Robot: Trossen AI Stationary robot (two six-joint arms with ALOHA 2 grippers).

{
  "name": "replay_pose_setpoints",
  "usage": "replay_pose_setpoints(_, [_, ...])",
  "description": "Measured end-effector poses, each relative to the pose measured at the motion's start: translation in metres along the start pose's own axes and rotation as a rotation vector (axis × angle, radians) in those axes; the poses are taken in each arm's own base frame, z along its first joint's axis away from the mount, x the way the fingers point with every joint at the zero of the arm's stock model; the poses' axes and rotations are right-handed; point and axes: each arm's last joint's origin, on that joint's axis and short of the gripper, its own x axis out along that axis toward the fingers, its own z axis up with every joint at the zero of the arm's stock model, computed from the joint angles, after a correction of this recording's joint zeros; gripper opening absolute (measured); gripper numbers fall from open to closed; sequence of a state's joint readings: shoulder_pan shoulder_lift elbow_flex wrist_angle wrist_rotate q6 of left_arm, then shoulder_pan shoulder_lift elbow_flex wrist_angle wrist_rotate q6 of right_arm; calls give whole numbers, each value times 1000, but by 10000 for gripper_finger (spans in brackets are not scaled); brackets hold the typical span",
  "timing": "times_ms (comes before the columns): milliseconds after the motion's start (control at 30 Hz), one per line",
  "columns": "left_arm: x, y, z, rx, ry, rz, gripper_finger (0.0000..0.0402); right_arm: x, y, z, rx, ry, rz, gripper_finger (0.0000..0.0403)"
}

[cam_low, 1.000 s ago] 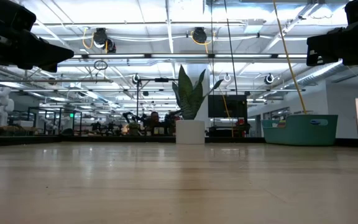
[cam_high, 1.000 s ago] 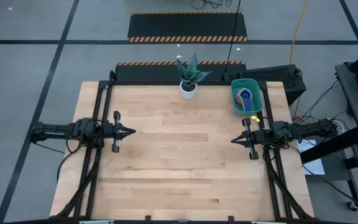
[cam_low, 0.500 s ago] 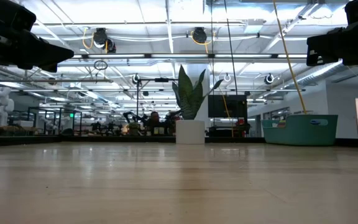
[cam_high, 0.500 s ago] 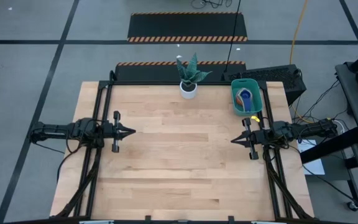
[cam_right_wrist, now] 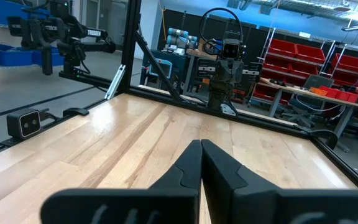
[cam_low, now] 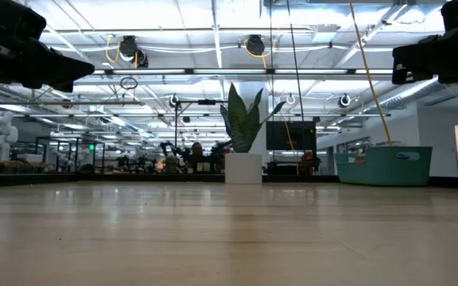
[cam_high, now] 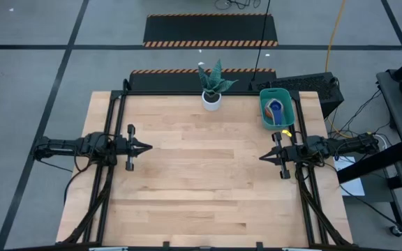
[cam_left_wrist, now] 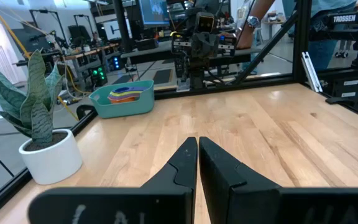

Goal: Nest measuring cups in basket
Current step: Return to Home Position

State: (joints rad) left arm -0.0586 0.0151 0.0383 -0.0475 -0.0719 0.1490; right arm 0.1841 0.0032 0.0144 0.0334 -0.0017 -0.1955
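The teal basket (cam_high: 277, 108) stands at the table's far right corner, also seen as the basket (cam_left_wrist: 123, 99) and the basket (cam_low: 384, 165). The measuring cups (cam_high: 277, 108) lie stacked inside it, blue and orange showing from above, and the cups (cam_left_wrist: 128, 94) show yellow, blue and orange over the rim. My left gripper (cam_high: 149, 147) hovers shut above the table's left side, pointing right. My right gripper (cam_high: 261, 157) hovers shut above the right side, pointing left, just near of the basket. Neither touches anything.
A white pot with a green plant (cam_high: 212, 99) stands at the middle of the far edge. A small yellow thing (cam_high: 285, 132) shows by the basket's near end. The wooden tabletop (cam_high: 201, 174) lies bare between the grippers. A person (cam_left_wrist: 263, 12) stands beyond the table's right side.
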Motion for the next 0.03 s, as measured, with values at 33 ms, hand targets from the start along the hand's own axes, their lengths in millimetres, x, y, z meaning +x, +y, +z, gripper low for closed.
replay_pose_setpoints(33, [0,0,0,0,0,0,21,0,0,0,0,0,0,0])
